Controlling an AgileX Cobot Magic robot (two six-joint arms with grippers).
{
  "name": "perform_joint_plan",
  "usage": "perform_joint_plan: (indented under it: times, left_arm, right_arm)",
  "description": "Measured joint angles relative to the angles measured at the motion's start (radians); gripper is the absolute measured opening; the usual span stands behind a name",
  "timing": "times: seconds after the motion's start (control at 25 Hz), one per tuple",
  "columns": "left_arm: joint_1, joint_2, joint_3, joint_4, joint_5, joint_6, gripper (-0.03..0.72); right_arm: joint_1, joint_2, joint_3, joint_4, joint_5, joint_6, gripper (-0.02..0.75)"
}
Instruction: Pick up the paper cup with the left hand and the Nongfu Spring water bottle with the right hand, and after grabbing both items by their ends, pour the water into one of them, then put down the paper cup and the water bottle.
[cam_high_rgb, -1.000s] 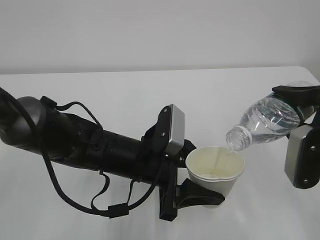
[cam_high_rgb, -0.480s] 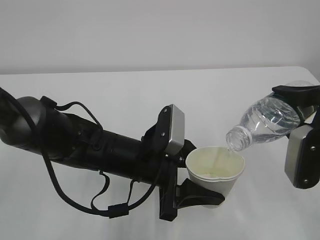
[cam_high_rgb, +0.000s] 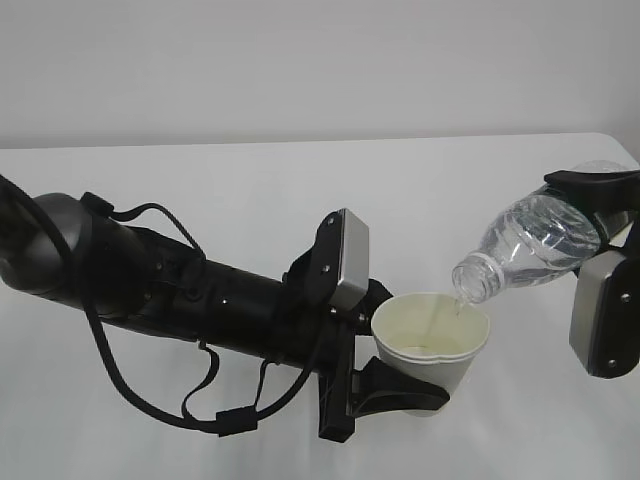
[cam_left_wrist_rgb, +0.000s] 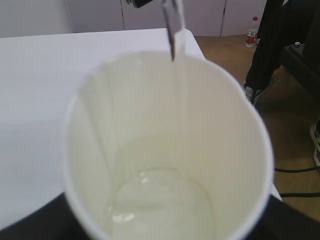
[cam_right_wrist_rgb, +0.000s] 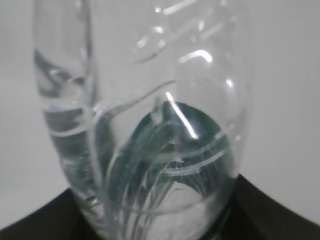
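My left gripper (cam_high_rgb: 405, 385) is shut on the white paper cup (cam_high_rgb: 431, 350), held upright above the table near the lower middle of the exterior view. My right gripper (cam_high_rgb: 600, 215) is shut on the base end of the Nongfu Spring water bottle (cam_high_rgb: 528, 244), which tilts neck-down to the left, its mouth just over the cup's rim. A thin stream of water (cam_left_wrist_rgb: 175, 75) runs into the cup (cam_left_wrist_rgb: 165, 150), and a shallow pool lies at the bottom. In the right wrist view the clear ribbed bottle (cam_right_wrist_rgb: 145, 115) fills the frame with dark jaw edges at the lower corners.
The white table (cam_high_rgb: 250, 190) spreads behind both arms, its right edge near the bottle. Loose black cables (cam_high_rgb: 150, 380) hang under the left arm. Beyond the table edge in the left wrist view, a brown floor with a red-capped bottle (cam_left_wrist_rgb: 251, 32) and dark equipment.
Both arms hold still. Water keeps streaming from the bottle into the cup.
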Motion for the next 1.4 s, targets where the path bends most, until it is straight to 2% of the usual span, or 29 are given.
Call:
perform_joint_plan:
  times: [1.4]
  left_arm:
    - [0.0,0.0,0.0,0.004,0.0,0.0,0.446]
  right_arm:
    - [0.0,0.0,0.0,0.029,0.0,-0.039,0.421]
